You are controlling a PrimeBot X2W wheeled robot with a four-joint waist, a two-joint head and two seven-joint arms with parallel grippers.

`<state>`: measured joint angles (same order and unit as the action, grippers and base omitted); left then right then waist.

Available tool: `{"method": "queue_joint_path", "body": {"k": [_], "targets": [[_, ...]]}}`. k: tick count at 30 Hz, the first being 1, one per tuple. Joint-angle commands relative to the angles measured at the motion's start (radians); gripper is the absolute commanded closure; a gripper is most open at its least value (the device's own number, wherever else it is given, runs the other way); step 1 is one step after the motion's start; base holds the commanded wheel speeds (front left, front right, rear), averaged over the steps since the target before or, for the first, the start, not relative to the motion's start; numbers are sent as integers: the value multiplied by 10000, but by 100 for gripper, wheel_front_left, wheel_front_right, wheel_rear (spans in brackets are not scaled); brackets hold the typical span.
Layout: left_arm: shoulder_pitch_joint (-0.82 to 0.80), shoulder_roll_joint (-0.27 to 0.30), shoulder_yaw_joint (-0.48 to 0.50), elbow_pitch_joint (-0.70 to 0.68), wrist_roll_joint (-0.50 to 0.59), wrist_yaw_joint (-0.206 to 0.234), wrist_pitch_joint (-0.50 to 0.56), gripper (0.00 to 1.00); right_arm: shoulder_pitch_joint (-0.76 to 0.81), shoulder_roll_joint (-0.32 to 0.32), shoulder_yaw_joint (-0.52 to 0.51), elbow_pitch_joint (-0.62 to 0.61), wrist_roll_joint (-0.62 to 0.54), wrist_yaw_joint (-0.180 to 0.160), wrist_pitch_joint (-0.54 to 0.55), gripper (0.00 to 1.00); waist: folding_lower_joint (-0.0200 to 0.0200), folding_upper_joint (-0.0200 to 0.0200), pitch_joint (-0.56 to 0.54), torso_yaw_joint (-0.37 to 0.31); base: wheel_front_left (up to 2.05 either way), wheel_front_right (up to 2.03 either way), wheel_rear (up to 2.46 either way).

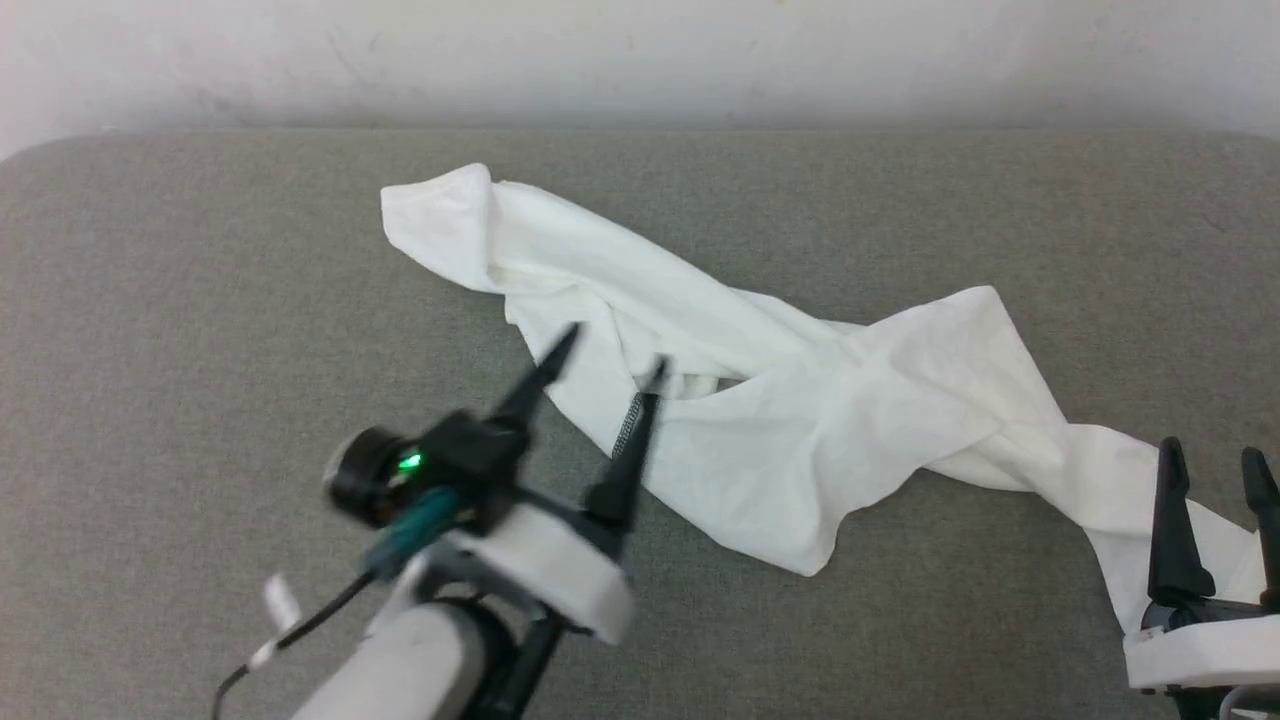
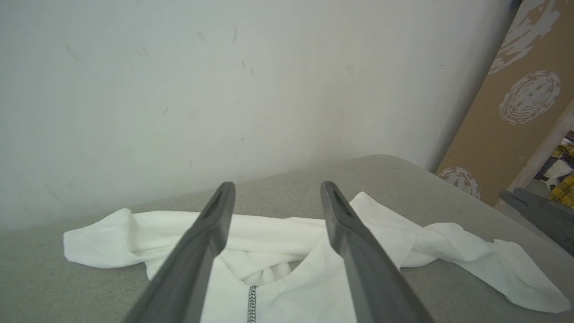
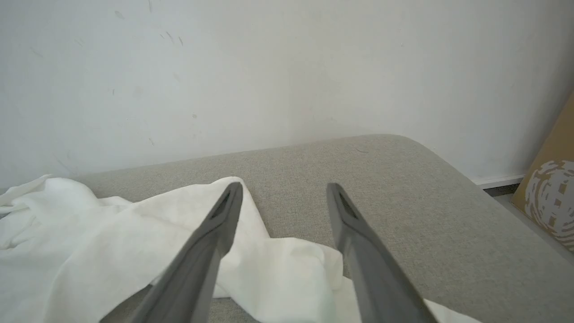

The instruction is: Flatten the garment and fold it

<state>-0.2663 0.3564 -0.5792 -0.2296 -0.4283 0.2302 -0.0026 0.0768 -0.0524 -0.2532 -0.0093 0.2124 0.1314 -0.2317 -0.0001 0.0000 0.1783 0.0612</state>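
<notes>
Just under the left tool (image 1: 617, 348) lies the garment (image 1: 800, 400).

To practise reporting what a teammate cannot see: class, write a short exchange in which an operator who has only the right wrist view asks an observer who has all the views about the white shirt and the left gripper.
Operator: Where is the left gripper?
Observer: The left gripper is open, with its tips over the shirt near the neck opening.
Operator: Is there any marking on the cloth there?
Observer: Yes, a dark zigzag seam runs down from the neck opening, as the left wrist view shows.
</notes>
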Motion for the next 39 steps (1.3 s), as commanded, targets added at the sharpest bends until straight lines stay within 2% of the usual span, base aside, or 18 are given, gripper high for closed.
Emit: {"method": "queue_joint_path", "body": {"k": [1, 7, 10, 15, 22, 27, 28, 34, 39], "targets": [[-466, -153, -332, 85, 115, -242, 328, 0, -14, 22, 18, -34, 25, -7, 9, 0, 1, 0, 63, 37, 0, 0, 0], [-1682, -1050, -1982, 1163, 312, -1124, 1970, 0, -172, 22, 11, -126, 10, -7, 17, 0, 1, 0, 266, -85, 0, 0, 0], [-2021, -1570, -2478, 1953, 389, -1264, 2349, 0, -245, 22, 49, -80, 40, -7, 3, 0, 1, 0, 410, -283, 0, 0, 0], [-2380, -1965, -2910, 3513, 705, -1134, 2821, 0, -370, 22, 181, 45, 158, -7, -50, 0, 1, 0, 681, -731, 0, 0, 0], [-2730, -2081, -3196, 5449, 926, -1087, 3314, 0, -551, 22, 252, 251, 301, -7, -159, 0, 1, 0, 1062, -1345, 0, 0, 0], [-2937, -2198, -3175, 6486, 920, -1017, 3257, 0, -644, 22, 261, 344, 353, -7, -221, 0, 1, 0, 1205, -1594, 0, 0, 0], [-2981, -2233, -3181, 6582, 905, -1060, 3168, 100, -652, 22, 249, 355, 358, -7, -231, 0, 1, 0, 1221, -1609, 0, 0, 0], [-3203, -2445, -2995, 6359, 535, -1346, 2660, 100, -623, 22, 57, 415, 349, -7, -269, 0, 1, 0, 1154, -1392, 0, 0, 0], [-3204, -2582, -2684, 4731, -25, -1514, 2416, 100, -512, 22, -22, 479, 290, -7, -281, 0, 1, 0, 795, -861, 0, 0, 0]]}}
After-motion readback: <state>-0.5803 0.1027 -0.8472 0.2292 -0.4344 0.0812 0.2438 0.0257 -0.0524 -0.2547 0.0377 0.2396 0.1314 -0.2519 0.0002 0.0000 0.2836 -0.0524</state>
